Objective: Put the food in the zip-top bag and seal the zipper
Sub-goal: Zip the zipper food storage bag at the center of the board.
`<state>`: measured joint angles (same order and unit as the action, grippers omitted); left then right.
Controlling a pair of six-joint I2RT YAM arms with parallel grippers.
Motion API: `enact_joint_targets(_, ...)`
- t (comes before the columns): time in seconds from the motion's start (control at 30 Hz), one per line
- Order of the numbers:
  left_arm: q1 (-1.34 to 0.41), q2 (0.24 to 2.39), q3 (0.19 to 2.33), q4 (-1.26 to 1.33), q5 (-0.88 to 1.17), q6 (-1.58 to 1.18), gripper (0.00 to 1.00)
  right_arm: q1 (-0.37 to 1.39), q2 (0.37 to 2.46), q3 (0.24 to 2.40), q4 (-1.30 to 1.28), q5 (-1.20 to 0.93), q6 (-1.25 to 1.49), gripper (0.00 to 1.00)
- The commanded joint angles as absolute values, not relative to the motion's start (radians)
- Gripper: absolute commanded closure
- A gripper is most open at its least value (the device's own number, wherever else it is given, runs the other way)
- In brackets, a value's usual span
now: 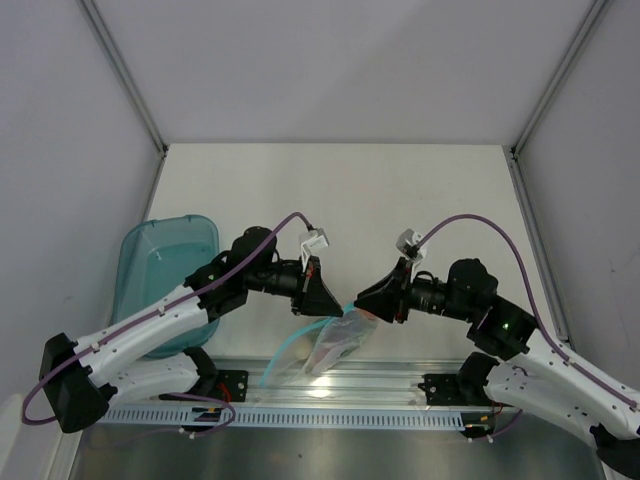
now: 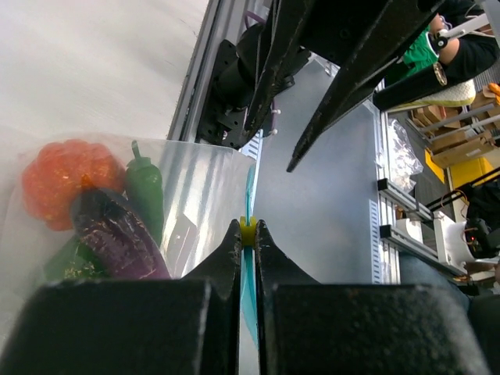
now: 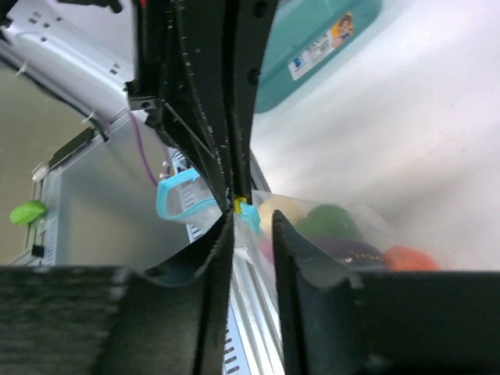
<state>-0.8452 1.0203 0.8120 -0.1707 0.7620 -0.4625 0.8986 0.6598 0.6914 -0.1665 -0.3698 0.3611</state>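
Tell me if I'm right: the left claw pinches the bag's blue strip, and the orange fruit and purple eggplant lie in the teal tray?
Not quite. The left gripper does pinch the blue strip, but the orange fruit and purple eggplant lie inside the clear bag, not in the teal tray. The left wrist view shows it.

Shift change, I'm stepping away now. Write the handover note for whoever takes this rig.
Left gripper: shut on the zipper, holding the bag up.
Right gripper: open, jaws apart astride the same edge, gripping nothing.
Zip-top bag: hangs between the arms at the near edge of the table. Inside are the orange fruit, eggplant and green pepper.
Done: the food in view is bagged.
Left: I cannot tell whether the zipper is sealed along its whole length. Check it and press it shut.
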Motion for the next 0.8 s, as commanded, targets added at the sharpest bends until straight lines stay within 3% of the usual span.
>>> enact_joint_targets(0.0,-0.848,1.002,0.831,-0.147,0.810,-0.468,0.99,0.868,0.687,0.735,-0.156,-0.529,0.302,0.68)
enact_joint_targets(0.1,-0.848,1.000,0.830,-0.147,0.815,-0.469,0.99,0.856,0.719,0.733,-0.138,-0.615,0.305,0.63)
enact_joint_targets(0.23,-0.848,0.997,0.828,-0.140,0.824,-0.472,0.99,0.854,0.771,0.729,-0.106,-0.656,0.317,0.63)
enact_joint_targets(0.53,-0.848,1.002,0.811,-0.112,0.841,-0.489,0.99,0.853,0.793,0.730,-0.048,-0.667,0.331,0.81)
enact_joint_targets(0.67,-0.848,1.008,0.807,-0.095,0.845,-0.494,0.99,0.854,0.799,0.729,-0.052,-0.676,0.339,0.96)
enact_joint_targets(0.77,-0.848,1.009,0.807,-0.091,0.850,-0.497,0.99,0.853,0.801,0.724,-0.049,-0.667,0.345,1.00)
